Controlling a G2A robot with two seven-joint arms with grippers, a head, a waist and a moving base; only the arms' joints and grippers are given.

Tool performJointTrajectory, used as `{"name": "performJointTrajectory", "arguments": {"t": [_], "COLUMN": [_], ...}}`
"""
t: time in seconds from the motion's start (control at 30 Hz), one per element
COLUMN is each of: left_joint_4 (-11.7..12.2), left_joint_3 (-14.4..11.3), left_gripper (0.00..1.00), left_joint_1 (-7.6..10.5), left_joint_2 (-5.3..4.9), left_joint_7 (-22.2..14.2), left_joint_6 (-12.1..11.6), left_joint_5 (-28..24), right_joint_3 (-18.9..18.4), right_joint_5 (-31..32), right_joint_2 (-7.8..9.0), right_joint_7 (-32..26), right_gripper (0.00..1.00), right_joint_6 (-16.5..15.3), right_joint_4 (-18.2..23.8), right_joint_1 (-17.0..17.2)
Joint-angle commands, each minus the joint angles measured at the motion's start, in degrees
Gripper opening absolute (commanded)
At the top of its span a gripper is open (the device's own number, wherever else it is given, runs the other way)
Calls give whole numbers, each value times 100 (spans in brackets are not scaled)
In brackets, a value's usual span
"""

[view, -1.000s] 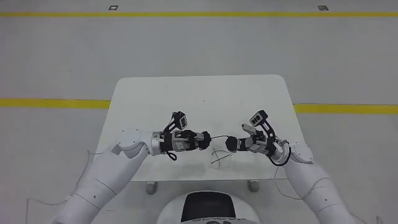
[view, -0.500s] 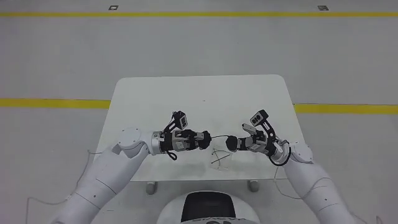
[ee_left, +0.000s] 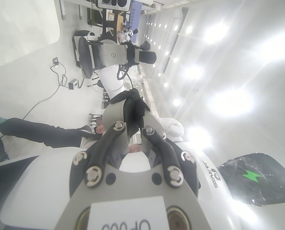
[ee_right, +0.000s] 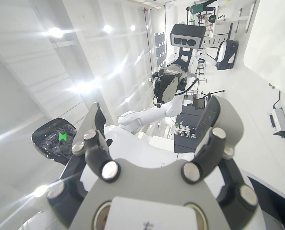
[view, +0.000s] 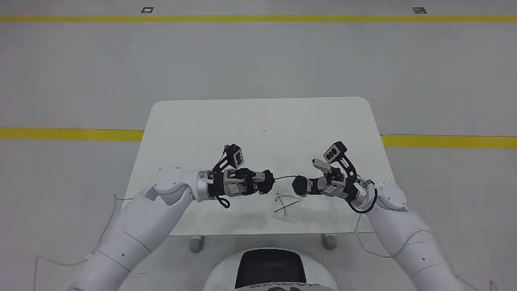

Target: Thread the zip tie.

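Barely visible, the zip tie (view: 283, 179) juts from the clenched left pincer (view: 267, 182); right pincer (view: 300, 184) gapes released.

floor (view: 258, 65): pale grey | yellow lines (view: 258, 18) across | table (view: 258, 121): white | ceiling lights (ee_left: 228, 101) bright

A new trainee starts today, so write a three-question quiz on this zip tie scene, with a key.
1. True or false: the right gripper has its fingers spread apart.
2. Which one holds the zip tie? A) left gripper B) right gripper C) neither
3. Fill in: both grippers hang above the white ____.
Key: 1 true; 2 A; 3 table.
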State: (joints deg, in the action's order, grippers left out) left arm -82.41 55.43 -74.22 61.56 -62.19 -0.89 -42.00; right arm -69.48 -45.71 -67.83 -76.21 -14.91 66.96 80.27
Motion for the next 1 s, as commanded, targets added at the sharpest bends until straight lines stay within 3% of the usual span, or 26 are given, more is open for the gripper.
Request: {"name": "performJointTrajectory", "arguments": {"t": [0.0,0.37,0.67,0.7,0.83,0.97], "left_joint_4": [0,-62,-122,-112,-89,-72], "left_joint_3": [0,-48,-145,-146,-170,-186], "left_gripper": [0,0,0,0,0,0], "left_joint_1": [0,-20,-39,-37,-23,-4], "left_joint_2": [0,5,-5,-5,-5,-10], "left_joint_7": [0,92,63,69,98,94], "left_joint_6": [0,16,40,39,60,63], "left_joint_5": [0,44,31,6,-34,-41], "right_joint_3": [0,-13,-150,-154,-140,-70], "right_joint_5": [18,113,161,164,136,153], "right_joint_2": [3,15,82,86,94,88], "right_joint_7": [-27,138,-118,-141,-257,-343], "right_gripper": [100,100,100,95,50,40], "right_joint_6": [1,40,115,119,115,72], "right_joint_4": [-15,98,85,78,9,-77], "right_joint_1": [-18,30,35,37,34,-2]}}
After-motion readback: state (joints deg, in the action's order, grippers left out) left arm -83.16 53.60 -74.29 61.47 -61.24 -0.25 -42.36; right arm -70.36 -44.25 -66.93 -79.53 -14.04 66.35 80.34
